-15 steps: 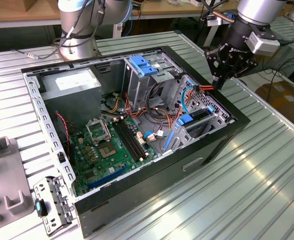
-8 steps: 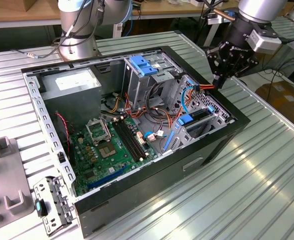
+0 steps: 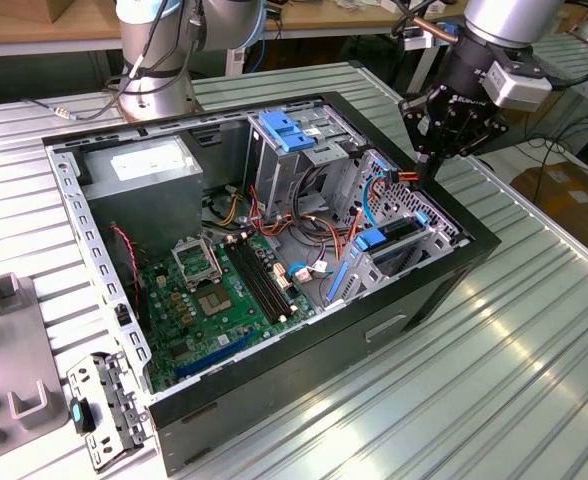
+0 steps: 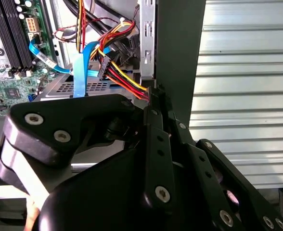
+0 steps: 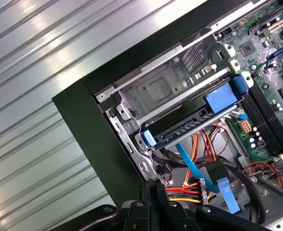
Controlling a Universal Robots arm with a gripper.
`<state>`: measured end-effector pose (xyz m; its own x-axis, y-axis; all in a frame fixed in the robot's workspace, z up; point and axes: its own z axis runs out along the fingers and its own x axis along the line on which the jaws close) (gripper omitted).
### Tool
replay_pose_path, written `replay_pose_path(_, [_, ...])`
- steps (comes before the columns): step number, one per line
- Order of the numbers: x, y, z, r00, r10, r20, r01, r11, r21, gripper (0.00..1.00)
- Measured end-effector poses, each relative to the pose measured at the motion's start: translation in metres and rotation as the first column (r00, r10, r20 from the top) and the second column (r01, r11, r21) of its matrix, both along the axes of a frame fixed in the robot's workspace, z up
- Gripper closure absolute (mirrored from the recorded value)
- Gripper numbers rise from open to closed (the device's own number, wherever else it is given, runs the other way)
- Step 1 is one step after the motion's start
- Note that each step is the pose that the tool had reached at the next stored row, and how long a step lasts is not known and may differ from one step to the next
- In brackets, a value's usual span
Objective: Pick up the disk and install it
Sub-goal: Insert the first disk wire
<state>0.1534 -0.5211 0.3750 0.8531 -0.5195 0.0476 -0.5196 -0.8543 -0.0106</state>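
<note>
Exterior view: gripper hangs over the case edge on the exterior view's right. We read the jaws as closed, with no disk held. Disk sits in the drive cage, blue rails showing. Our worry is that the fingertips are right against the red-yellow power wires. We can't tell if they're pinched, and any pull could snag them or unseat a plug.

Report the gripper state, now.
Gripper: shut, fingertips together against the red-and-yellow wires; whether it pinches them cannot be told.
</note>
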Motion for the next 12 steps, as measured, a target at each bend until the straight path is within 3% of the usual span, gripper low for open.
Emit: replay_pose_path(12, [-0.0007, 0.0001, 0.0, 1.0, 0.0, 0.0, 0.0, 1.0, -0.0001, 0.84])
